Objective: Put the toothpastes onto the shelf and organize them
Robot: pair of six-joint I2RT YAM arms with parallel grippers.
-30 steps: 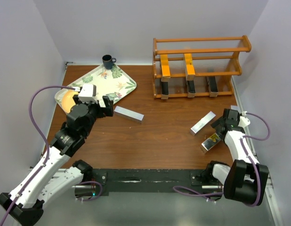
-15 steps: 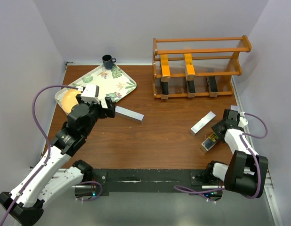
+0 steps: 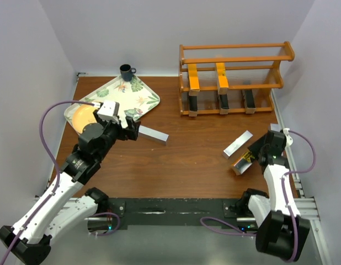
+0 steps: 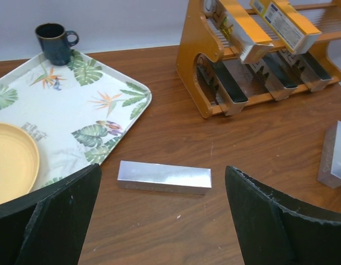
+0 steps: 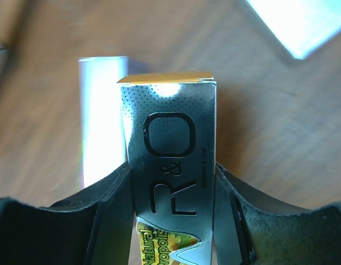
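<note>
The shelf [image 3: 236, 52] stands at the far right of the counter [image 3: 187, 160] and carries five toothpastes. Two orange-yellow boxes [image 3: 193, 77] lean on the middle tier and three black boxes [image 3: 223, 101] stand on the bottom one. Four more are off it. One silver box [image 3: 151, 133] lies near the leaf-patterned tray [image 3: 144, 90], a second and a third silver box [image 3: 238, 144] lie at the right, and the R&O box [image 3: 242, 164] is near the counter's right edge. The right wrist view shows a silvery strip just beside that box, and it is the second silver box.

One dark mug [image 3: 126, 72] stands on the tray's far corner, and one yellow plate [image 3: 82, 117] lies on the tray.

The orange-ended box reads "R&O", with "Natural" and what looks like "Propolis" below.

The right pincer [image 5: 170, 187] is narrow, its fingers pressed against both long sides of the R&O box. A second ago it stood wide, and the box has turned slightly since. The left pincer [image 3: 126, 130] stays wide and holds nothing. It has moved closer to the first silver box.
</note>
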